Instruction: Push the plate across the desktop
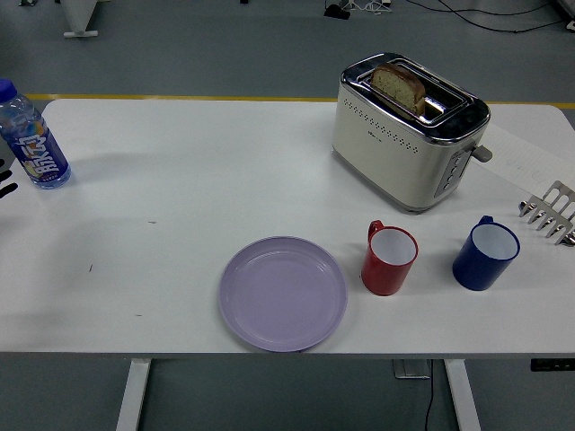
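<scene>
plate — lilac, empty — sits flat near the near edge of the white table, just left of the red mug and apart from it. nothing touches it, so the push looks not yet begun. only a black sliver of the left hand shows at the left edge beside the water bottle; whether it is spread or curled i cannot tell. the right hand is out of sight. the next move calls for a hand to reach the plate's rim and press it sideways — keeping clear of the mugs. count: 1 plate, 2 mugs (1 red, 1 blue mug), 1 toaster holding 1 slice of bread, 1 bottle, 1 metal rack at the right edge.
</scene>
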Robot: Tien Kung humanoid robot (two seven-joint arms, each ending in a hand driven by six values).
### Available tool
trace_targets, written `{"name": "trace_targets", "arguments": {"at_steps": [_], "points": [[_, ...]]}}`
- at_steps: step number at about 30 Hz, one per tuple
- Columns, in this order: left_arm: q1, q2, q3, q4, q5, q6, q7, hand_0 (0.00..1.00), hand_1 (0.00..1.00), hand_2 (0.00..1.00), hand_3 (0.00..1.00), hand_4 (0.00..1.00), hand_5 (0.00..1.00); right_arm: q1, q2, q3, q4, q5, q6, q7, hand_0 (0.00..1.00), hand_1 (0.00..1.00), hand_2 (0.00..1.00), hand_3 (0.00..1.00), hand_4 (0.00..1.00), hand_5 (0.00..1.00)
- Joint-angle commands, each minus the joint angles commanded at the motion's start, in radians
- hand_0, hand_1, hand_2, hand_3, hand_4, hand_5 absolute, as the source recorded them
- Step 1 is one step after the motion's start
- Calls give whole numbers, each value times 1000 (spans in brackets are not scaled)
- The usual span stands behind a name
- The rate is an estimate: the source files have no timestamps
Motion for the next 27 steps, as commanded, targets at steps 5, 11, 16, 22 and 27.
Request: {"name": "trace_targets", "arguments": {"at_steps": [5,11,16,22,27], "points": [[4,1,1,-1,1,0,-1,661,727,707,675,574,998,-3,-1,0,-1,0,0,1,564,554,668,596,321,439],[7,3,6,-1,2,3,-3,661,727,707,676,576,998,-6,-1,-2,-1,5,1,2,564,554,668,596,320,439],[5,5,10,-1,2,2,-3,661,726,706,675,577,998,-6,0,-8,-1,12,2,5,564,554,668,596,320,439],[5,5,8,0,-1,1,-4,660,725,706,678,578,998,-4,-1,-15,-1,21,5,9,563,554,667,596,320,437],[4,4,6,0,-2,3,-6,659,723,705,676,579,998,-2,-2,-18,0,24,6,10,564,554,668,596,321,437]]}}
